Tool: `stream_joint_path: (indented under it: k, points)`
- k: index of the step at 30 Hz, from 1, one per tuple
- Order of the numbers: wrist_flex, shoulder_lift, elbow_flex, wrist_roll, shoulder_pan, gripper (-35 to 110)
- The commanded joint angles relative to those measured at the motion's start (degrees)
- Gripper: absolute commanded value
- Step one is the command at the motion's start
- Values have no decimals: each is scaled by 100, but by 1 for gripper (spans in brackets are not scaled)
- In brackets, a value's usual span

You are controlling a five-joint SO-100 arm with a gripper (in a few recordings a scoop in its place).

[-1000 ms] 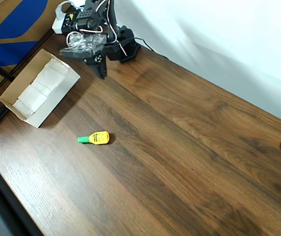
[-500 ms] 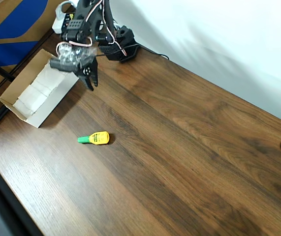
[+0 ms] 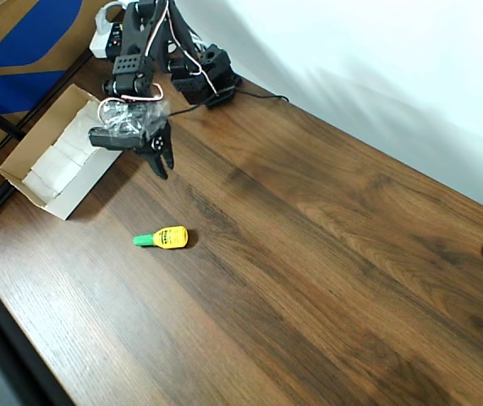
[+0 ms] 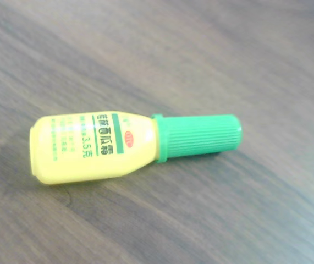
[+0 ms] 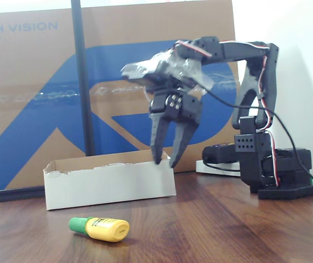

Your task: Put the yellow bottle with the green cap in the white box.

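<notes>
1. Wood-grain table (image 3: 326,254) carries the whole scene; a large brown-and-blue carton (image 5: 30,98) stands as the far backdrop.
2. Nearest item: the yellow bottle with the green cap (image 3: 162,238) lies on its side on bare table, cap pointing left in the overhead view, well apart from everything else.
3. Handling judgement: small, light, rigid plastic. The smooth, rounded body may roll or slip; the ribbed cap (image 4: 196,136) offers more friction. Recommended grasp: across the yellow body near the shoulder, fingers square to the long axis.
4. Farther off: the gripper (image 5: 165,159) hangs above the table, jaws parted a moderate amount, holding nothing, tips pointing down.
5. Beyond, left in the overhead view: the white box (image 3: 23,180), open-topped, with white paper inside.
6. Change from one second earlier: the gripper has advanced from near the arm base toward the bottle; bottle and box are unmoved.
</notes>
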Motion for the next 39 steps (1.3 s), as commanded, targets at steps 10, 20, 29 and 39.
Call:
stream_joint_path:
  k: [10, 20, 29, 39]
  points:
    - [-791, -729, -571, -26, 483, 14]
    - [-1072, -1863, -1424, 70, 615, 16]
    - [-932, -2294, -2039, 70, -255, 17]
    - [-659, -2663, -2558, 563, -360, 17]
